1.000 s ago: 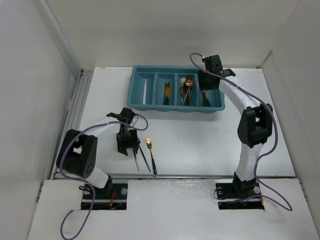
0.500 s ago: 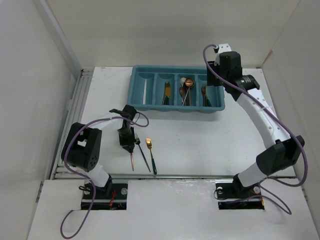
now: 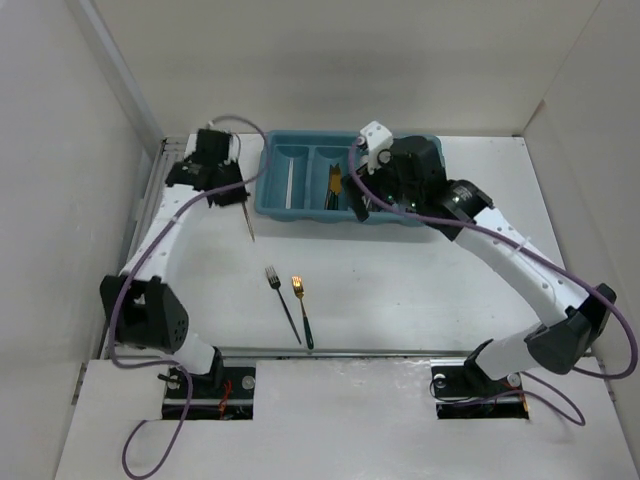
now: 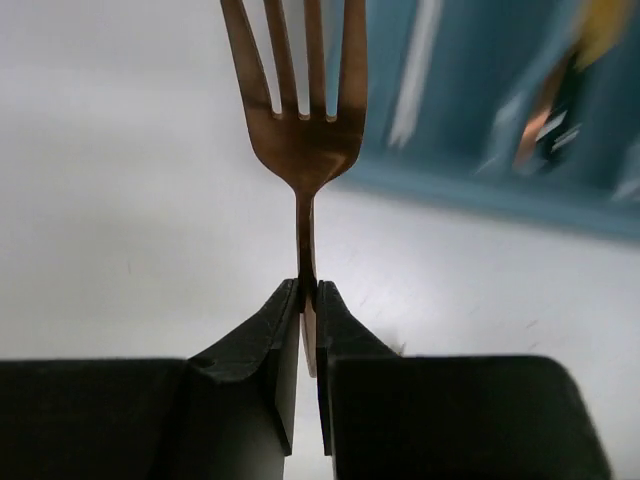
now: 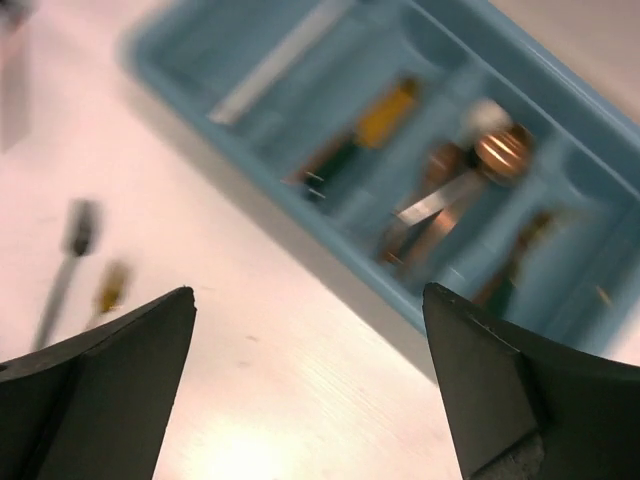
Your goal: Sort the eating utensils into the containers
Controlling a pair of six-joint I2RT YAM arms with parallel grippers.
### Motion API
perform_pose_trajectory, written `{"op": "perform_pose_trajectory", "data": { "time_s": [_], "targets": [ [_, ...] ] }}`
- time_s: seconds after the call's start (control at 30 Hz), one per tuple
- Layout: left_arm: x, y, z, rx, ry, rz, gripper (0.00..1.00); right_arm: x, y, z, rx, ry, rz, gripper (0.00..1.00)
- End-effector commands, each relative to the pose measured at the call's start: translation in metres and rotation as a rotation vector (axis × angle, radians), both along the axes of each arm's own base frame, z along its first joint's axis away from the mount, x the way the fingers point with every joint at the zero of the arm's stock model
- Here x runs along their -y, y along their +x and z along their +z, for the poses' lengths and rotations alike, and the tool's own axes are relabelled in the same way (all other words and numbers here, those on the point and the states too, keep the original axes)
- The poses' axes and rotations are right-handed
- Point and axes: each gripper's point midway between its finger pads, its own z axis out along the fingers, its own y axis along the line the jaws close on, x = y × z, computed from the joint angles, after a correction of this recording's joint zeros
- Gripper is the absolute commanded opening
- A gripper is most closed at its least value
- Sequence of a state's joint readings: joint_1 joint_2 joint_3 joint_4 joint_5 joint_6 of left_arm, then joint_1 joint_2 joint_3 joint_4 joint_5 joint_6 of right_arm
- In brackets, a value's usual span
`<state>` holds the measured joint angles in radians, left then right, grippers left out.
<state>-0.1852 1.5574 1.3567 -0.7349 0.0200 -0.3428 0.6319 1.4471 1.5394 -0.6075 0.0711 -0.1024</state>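
While the left gripper (image 4: 308, 290) had its jaws clamped on the thin stem of a copper fork (image 4: 305, 150), the tines pointed straight away from its black fingers (image 4: 280, 340). From above, that gripper sat at the far left of the white table (image 3: 430, 280), just beyond the left end of the teal tray (image 3: 300, 212). The fork slanted out of it toward the near side and was outside every compartment. The right gripper (image 5: 308, 300) hovered over the right half of the tray with its jaws wide apart and nothing between them. In the top view it hid the two right-hand compartments. The leftmost compartment held a pale knife (image 3: 290, 182) lying lengthwise. The second held a gold utensil (image 3: 334, 185) with a dark handle. The right wrist view, though blurred, showed copper spoons (image 5: 480, 160) piled in the third compartment. A dark-handled fork (image 5: 515, 260) lay in the fourth. Two pieces lay loose on the table, well apart from the tray and near the front edge: a dark fork (image 3: 283, 305) and, just to its right, a gold-headed fork (image 3: 303, 315) with a dark handle. Both had their heads toward the far side, and they lay close together without clearly touching.
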Motion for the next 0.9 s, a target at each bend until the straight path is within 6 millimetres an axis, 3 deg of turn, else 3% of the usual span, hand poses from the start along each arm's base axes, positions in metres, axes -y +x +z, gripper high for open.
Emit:
{"op": "perform_pose_trajectory", "data": {
  "time_s": [0.0, 0.03, 0.07, 0.1, 0.13, 0.2, 0.23, 0.3, 0.33, 0.53, 0.7, 0.73, 0.8, 0.87],
  "targets": [
    [-0.008, 0.03, 0.142, 0.436, 0.006, -0.042, 0.0, -0.073, -0.041, 0.044, 0.137, 0.149, 0.293, 1.0],
    [-0.002, 0.036, 0.186, 0.583, -0.049, -0.041, 0.0, -0.091, -0.051, 0.052, 0.163, 0.184, 0.351, 1.0],
    [0.01, 0.035, 0.206, 0.638, -0.114, -0.077, 0.0, -0.108, -0.058, 0.056, 0.184, 0.212, 0.398, 1.0],
    [0.021, 0.033, 0.223, 0.685, -0.155, -0.099, 0.0, -0.132, -0.07, 0.074, 0.234, 0.278, 0.446, 1.0],
    [0.03, 0.031, 0.239, 0.73, -0.192, -0.118, 0.0, -0.145, -0.071, 0.077, 0.244, 0.304, 0.467, 1.0],
    [0.054, 0.018, 0.256, 0.746, -0.279, -0.18, 0.0, -0.161, -0.071, 0.093, 0.269, 0.355, 0.47, 1.0],
    [0.059, 0.014, 0.259, 0.743, -0.301, -0.192, 0.0, -0.164, -0.066, 0.114, 0.302, 0.389, 0.455, 1.0],
    [0.068, 0.004, 0.258, 0.72, -0.333, -0.223, 0.0, -0.174, -0.053, 0.112, 0.288, 0.395, 0.419, 0.97],
    [0.068, 0.003, 0.256, 0.704, -0.339, -0.215, 0.0, -0.177, -0.048, 0.123, 0.312, 0.412, 0.409, 0.97],
    [0.084, -0.007, 0.249, 0.659, -0.382, -0.258, 0.0, -0.196, -0.019, 0.088, 0.275, 0.355, 0.344, 0.95],
    [0.092, -0.012, 0.25, 0.645, -0.418, -0.279, 0.0, -0.215, -0.008, 0.08, 0.257, 0.36, 0.35, 0.85],
    [0.092, -0.013, 0.247, 0.634, -0.416, -0.277, 0.0, -0.22, -0.005, 0.071, 0.234, 0.365, 0.343, 0.76],
    [0.093, -0.015, 0.246, 0.623, -0.42, -0.283, 0.0, -0.225, -0.002, 0.074, 0.232, 0.38, 0.34, 0.64],
    [0.093, -0.015, 0.246, 0.623, -0.42, -0.283, 0.0, -0.227, 0.004, 0.067, 0.2, 0.398, 0.328, 0.27]
  ]
}}
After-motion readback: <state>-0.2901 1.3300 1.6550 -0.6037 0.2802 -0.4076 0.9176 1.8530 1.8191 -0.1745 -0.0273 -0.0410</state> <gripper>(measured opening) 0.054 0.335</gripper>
